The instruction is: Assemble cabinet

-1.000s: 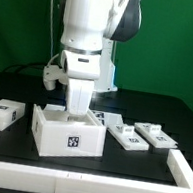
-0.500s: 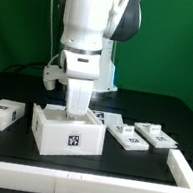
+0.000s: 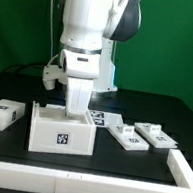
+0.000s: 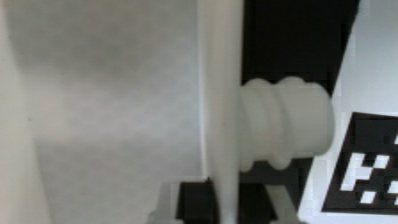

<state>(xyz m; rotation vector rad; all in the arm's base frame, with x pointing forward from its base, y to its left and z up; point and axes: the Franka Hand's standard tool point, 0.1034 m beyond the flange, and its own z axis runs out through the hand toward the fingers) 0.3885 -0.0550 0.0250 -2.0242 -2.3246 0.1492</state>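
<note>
The cabinet (image 3: pixel 63 135) is a large white open box with a black-and-white tag on its front face. It stands on the black table near the front border. My gripper (image 3: pixel 76 108) reaches down into it from above and is shut on its thin rear wall. In the wrist view that white wall (image 4: pixel 217 90) runs between my dark fingers (image 4: pixel 192 202), with the gripper (image 4: pixel 221 200) clamped across it. A ribbed white knob (image 4: pixel 288 125) sticks out of the wall. The fingertips are hidden behind the box in the exterior view.
A small tagged white block (image 3: pixel 3 113) lies at the exterior view's left. Two flat tagged white pieces (image 3: pixel 128 137) (image 3: pixel 160 138) lie at the right. The marker board (image 3: pixel 105 117) lies behind the box. The white raised border (image 3: pixel 82 175) runs along the front.
The cabinet box has turned a little as my gripper closed on its wall, and its front face now sits squarer to the camera.
</note>
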